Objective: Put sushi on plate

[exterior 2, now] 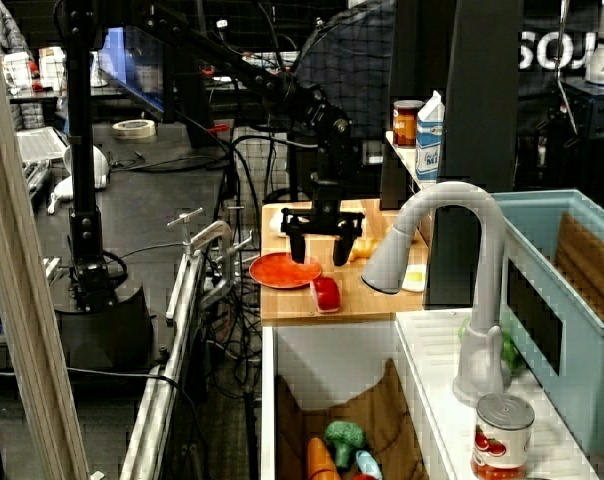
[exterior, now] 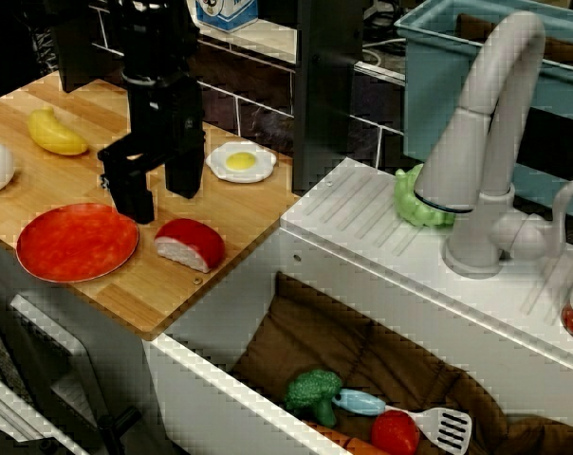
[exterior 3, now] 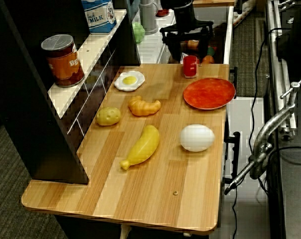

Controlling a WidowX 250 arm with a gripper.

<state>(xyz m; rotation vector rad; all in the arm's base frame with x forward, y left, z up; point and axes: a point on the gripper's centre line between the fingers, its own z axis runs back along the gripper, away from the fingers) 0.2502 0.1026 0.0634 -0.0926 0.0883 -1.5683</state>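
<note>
Jaws spread wide and empty: the gripper (exterior: 158, 194) hangs above the wooden bench (exterior: 87, 142) with both black fingers (exterior: 132, 185) pointing down and nothing between them. Sushi (exterior: 190, 244), red dome over white rice, lies on the bench at about 5 o'clock from the gripper, clear of the fingers. Just beside it at 9 o'clock sits the red-orange plate (exterior: 76, 243), bare. At 2 o'clock from the gripper lies a fried egg (exterior: 241, 162).
</note>
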